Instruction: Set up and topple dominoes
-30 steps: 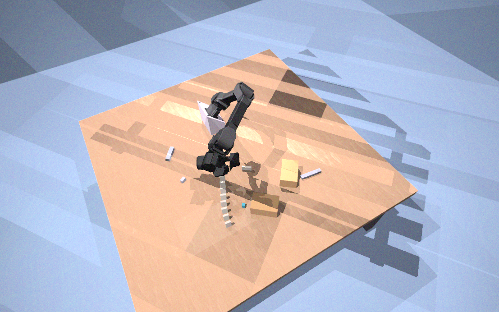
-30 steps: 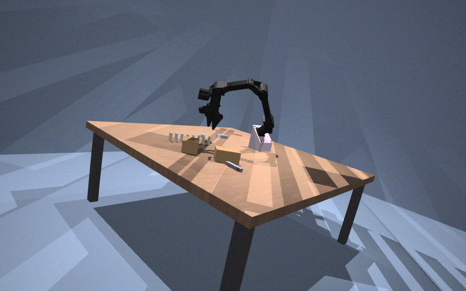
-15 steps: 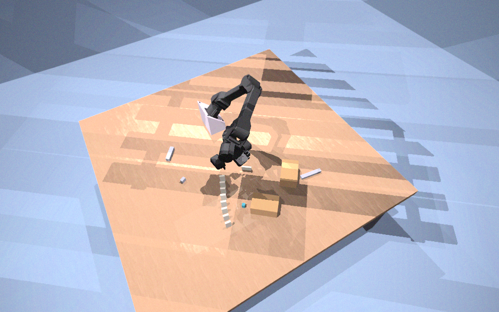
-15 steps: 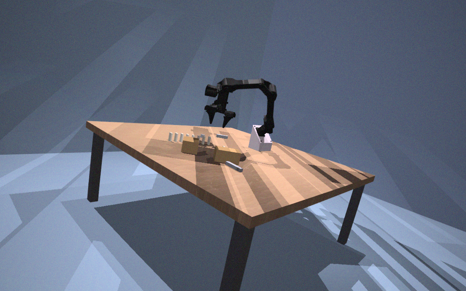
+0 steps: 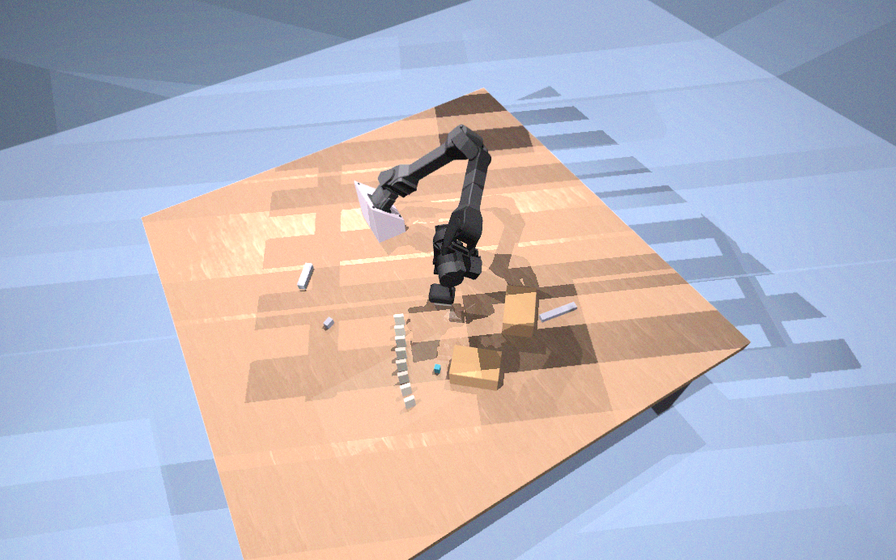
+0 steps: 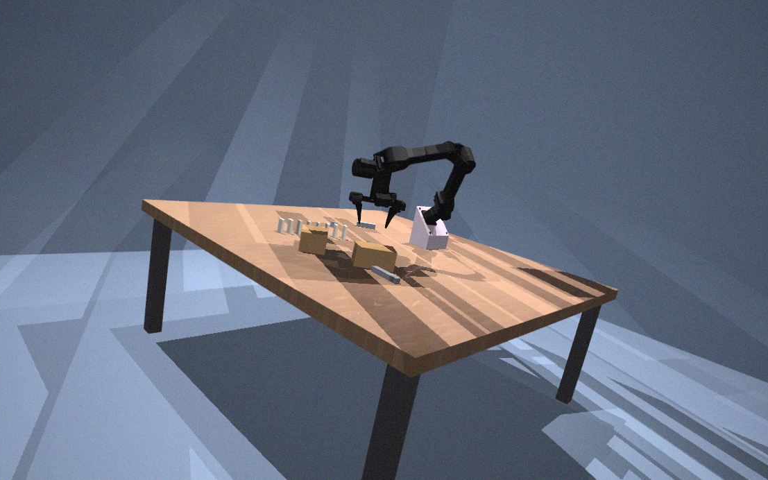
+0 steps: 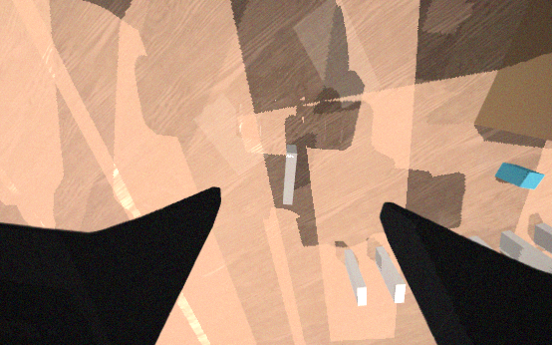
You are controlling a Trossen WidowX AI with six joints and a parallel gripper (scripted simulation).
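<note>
Row of pale off-white dominoes (image 5: 402, 377) (image 6: 281, 225) (image 7: 355, 276), upright, spaced apart, slightly curved line on tabletop. Loose light-gray domino (image 7: 290, 176) lying flat, near row's end, not touching.

the top view looks steeply down over the whole table (image 5: 312, 431) (image 6: 225, 250); the exterior looks across it from farther beyond one corner; the wrist view looks down close above its surface; all share the standing row (image 5: 402, 376) (image 6: 298, 227) (image 7: 354, 269).
</note>
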